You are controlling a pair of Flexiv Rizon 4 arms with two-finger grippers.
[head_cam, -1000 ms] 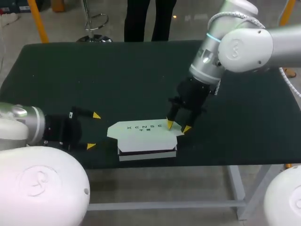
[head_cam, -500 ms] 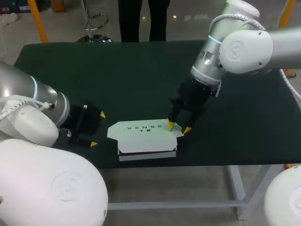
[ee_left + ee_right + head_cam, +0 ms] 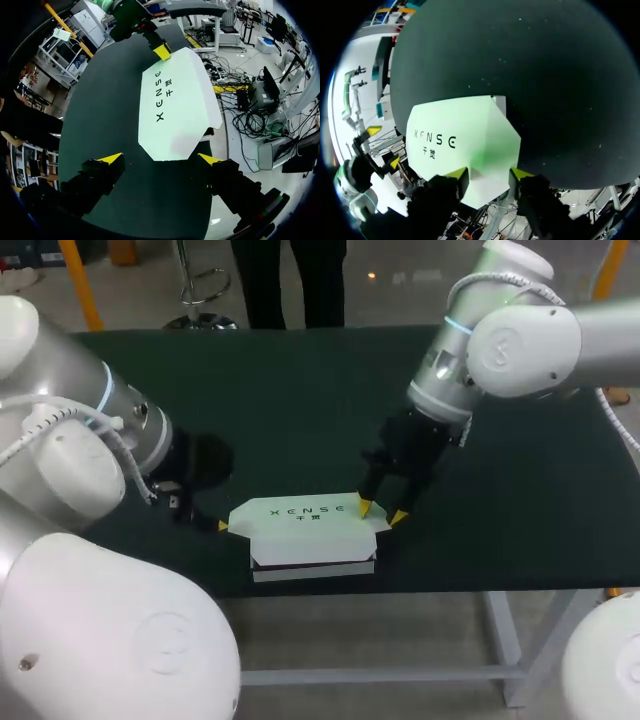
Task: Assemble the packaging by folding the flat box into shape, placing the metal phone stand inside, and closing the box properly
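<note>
White cardboard box with dark lettering on its lid sits right ahead of the right gripper in the right wrist view. Its fingers stand a little apart with the lid's pointed end flap poking in between them. Looks like it's resting there, not pinching.

Left wrist view: left gripper is spread wide. The lid's other end sits just ahead of the gap and touches neither finger.

Head view: box is at the near edge of the dark green table, one gripper at each end, and a dark slit shows under the lid along the front. No metal stand in sight, so I'd guess it's inside and we're on the closing step. Next up, I reckon: push the lid flat and tuck the end flaps, with the left side bracing the box so it doesn't skid.
</note>
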